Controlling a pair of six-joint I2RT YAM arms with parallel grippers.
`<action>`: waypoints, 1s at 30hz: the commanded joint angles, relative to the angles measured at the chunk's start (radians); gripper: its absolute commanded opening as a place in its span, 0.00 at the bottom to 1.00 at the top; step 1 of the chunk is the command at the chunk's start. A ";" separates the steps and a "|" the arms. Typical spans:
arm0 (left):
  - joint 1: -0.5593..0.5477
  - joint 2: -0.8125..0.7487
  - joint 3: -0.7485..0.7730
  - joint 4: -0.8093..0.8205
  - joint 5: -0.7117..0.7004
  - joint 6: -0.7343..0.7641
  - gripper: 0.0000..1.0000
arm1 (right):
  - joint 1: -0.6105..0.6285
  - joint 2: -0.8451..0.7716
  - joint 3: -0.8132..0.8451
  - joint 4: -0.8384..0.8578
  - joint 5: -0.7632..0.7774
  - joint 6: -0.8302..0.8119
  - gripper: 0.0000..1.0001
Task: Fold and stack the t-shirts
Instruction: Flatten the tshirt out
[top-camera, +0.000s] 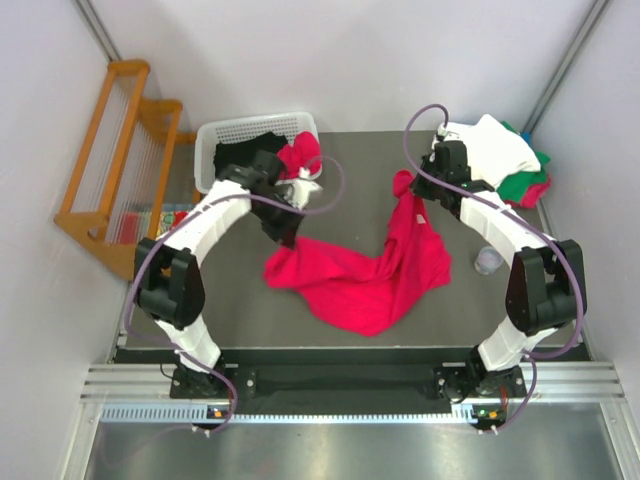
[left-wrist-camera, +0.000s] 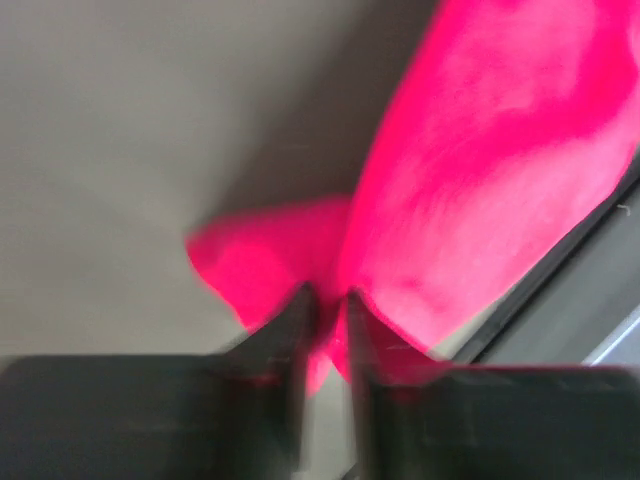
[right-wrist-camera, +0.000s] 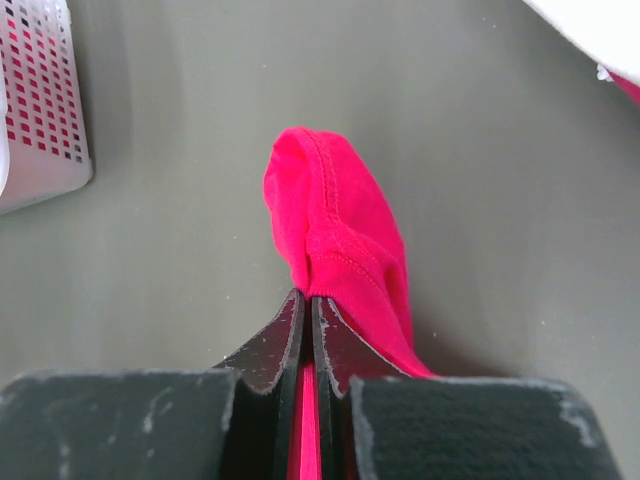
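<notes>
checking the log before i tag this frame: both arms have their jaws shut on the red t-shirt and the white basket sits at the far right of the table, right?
Not quite. The white basket sits at the far left of the table, as the top external view shows; the far right holds a pile of white and green shirts. The rest holds: the left gripper and the right gripper each pinch the red t-shirt.

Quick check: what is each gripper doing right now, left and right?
Left gripper: shut on the crimson t-shirt.
Right gripper: shut on the same t-shirt's hem.
</notes>
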 joint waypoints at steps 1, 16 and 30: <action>0.110 0.094 0.044 -0.105 0.079 0.071 0.38 | -0.019 -0.010 0.037 0.054 -0.010 -0.003 0.00; 0.040 -0.013 0.004 -0.170 0.046 0.117 0.99 | -0.022 -0.017 0.043 0.065 -0.042 -0.004 0.00; 0.015 -0.047 -0.352 0.082 -0.209 0.041 0.96 | -0.022 -0.060 -0.035 0.085 -0.045 0.008 0.00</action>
